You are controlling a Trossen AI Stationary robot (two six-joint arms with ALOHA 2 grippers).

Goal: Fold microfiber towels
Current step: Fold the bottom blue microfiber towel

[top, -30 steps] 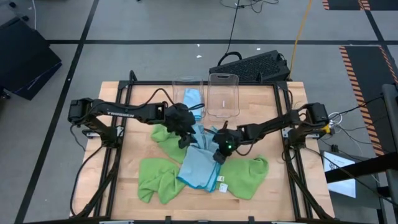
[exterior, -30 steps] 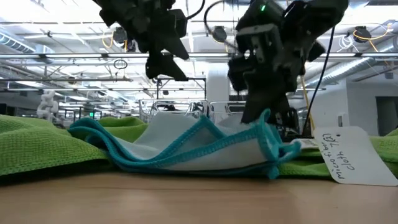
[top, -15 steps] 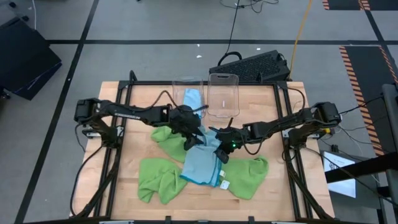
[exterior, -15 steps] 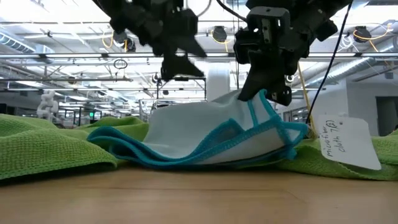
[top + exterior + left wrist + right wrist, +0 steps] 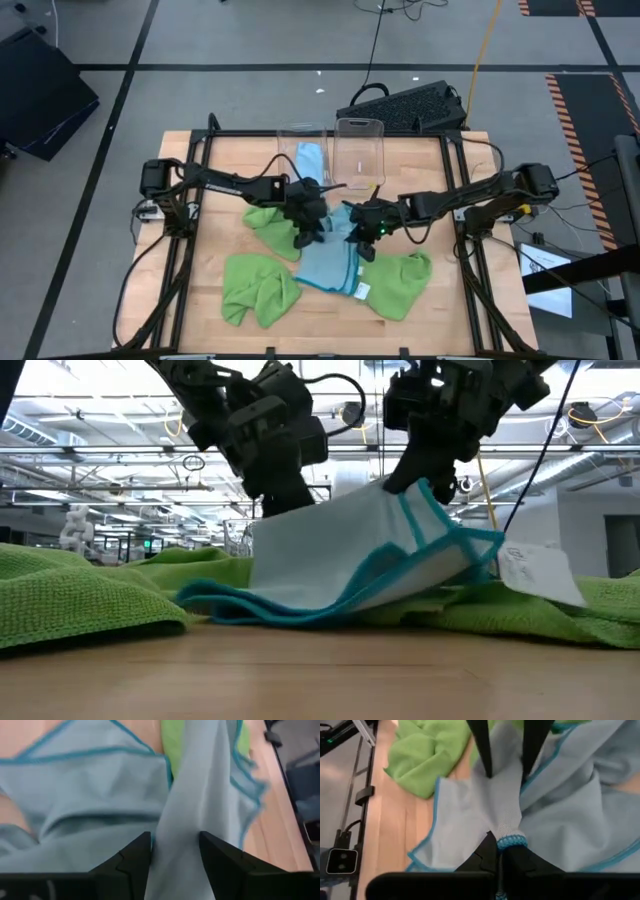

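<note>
From above, the light blue microfiber towel with teal edging (image 5: 330, 262) lies mid-table among lime green microfiber towels (image 5: 258, 290), a fold just starting. The right pincer (image 5: 504, 851) is clamped on its hem. In the left wrist view the left pincer (image 5: 175, 851) straddles a raised ridge, fingers apart; next it should pinch, then both carry the edge across.

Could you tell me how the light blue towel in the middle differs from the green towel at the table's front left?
The light blue towel is raised off the table at one edge, while the green towel lies crumpled on the wood. The right gripper is shut on the blue towel's teal-trimmed edge and the left gripper straddles a fold of it; no gripper touches the green one. The blue towel overlaps other green cloths; the front-left green one lies apart. Both are soft cloths.
</note>
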